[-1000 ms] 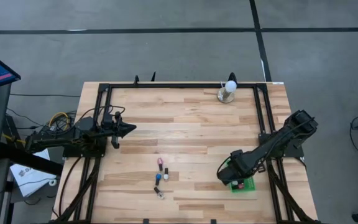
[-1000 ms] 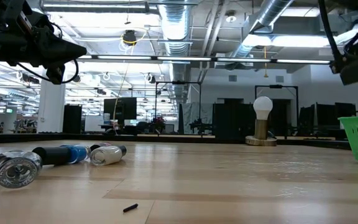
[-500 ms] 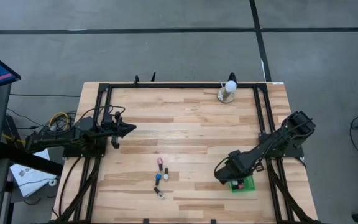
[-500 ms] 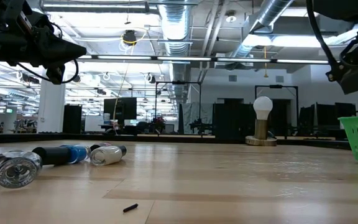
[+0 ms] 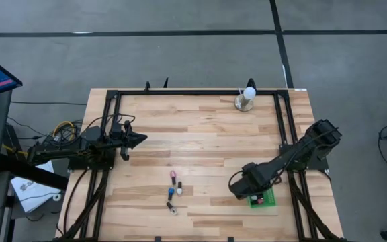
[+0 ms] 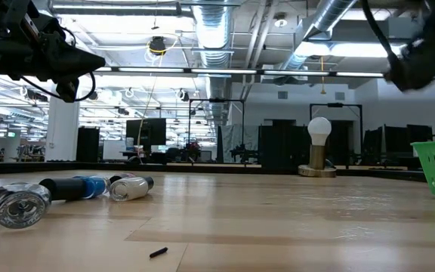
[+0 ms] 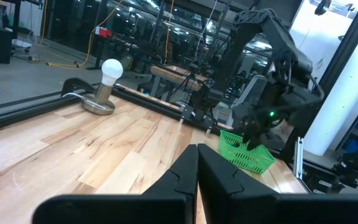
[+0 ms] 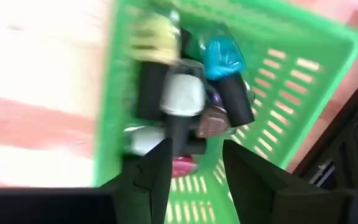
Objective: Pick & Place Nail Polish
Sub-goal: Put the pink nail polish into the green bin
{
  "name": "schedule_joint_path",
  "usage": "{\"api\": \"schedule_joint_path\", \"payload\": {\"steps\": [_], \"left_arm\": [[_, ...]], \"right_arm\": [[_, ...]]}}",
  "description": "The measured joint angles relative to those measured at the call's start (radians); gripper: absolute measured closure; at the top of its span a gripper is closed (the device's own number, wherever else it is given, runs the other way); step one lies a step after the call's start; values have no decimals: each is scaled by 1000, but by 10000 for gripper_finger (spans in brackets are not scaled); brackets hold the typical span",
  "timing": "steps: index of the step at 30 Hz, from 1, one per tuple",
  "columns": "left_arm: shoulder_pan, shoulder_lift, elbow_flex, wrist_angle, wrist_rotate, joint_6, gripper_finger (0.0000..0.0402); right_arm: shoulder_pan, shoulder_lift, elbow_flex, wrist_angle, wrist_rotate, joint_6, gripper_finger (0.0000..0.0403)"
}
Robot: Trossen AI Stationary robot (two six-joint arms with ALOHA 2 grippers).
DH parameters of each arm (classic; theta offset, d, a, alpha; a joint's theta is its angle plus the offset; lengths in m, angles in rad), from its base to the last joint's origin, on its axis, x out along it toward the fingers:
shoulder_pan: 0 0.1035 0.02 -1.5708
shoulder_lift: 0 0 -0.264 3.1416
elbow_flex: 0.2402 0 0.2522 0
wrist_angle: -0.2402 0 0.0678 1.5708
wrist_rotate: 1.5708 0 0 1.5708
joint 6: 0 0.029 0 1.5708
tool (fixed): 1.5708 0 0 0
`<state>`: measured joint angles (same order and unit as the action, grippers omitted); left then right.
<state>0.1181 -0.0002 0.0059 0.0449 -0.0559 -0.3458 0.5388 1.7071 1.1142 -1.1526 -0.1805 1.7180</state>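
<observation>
Several nail polish bottles [image 5: 174, 191] lie on their sides at the table's near middle; the low view shows a clear one [image 6: 17, 204], a blue one [image 6: 81, 187] and a pale one [image 6: 131, 187]. More bottles [image 8: 185, 93] lie heaped in the green basket [image 5: 266, 199] at the near right. My right gripper [image 8: 194, 155] hangs open above the basket's left part, pointing down, with nothing between its fingers. My left gripper [image 7: 197, 155] is shut and level at the table's left side [image 5: 142, 139], far from the bottles.
A white bulb on a round metal base [image 5: 247, 99] stands at the far edge, right of the middle. A black frame rail [image 5: 284, 128] runs along the table's sides. Bare wood [image 5: 207, 148] lies between the loose bottles and the basket.
My right gripper has shifted a little toward the table's left edge, while staying over the basket, and its wrist has rolled somewhat. The loose bottles and the basket have not moved.
</observation>
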Motion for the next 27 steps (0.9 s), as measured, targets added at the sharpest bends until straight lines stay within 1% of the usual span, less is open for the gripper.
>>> {"api": "schedule_joint_path", "payload": {"steps": [3, 6, 10, 14, 17, 19, 24, 27], "left_arm": [[0, 0, 0, 0, 0, 0, 400], [0, 0, 0, 0, 0, 0, 400], [0, 0, 0, 0, 0, 0, 400], [0, 0, 0, 0, 0, 0, 400], [0, 0, 0, 0, 0, 0, 400], [0, 1, 0, 0, 0, 0, 400], [0, 0, 0, -2, 0, 0, 400], [0, 0, 0, 4, 0, 0, 400]], "right_arm": [[-29, -9, 75, -31, 45, -80, 269], [-69, -9, 161, -17, 103, -199, 271], [-148, 1, 265, 96, 199, -392, 270], [-248, 36, 312, 266, 256, -499, 269], [-310, 112, 356, 332, 257, -563, 269], [-340, 178, 407, 325, 245, -602, 269], [-382, 386, 632, 315, 179, -740, 268], [-391, 496, 797, 271, 177, -785, 268]]}}
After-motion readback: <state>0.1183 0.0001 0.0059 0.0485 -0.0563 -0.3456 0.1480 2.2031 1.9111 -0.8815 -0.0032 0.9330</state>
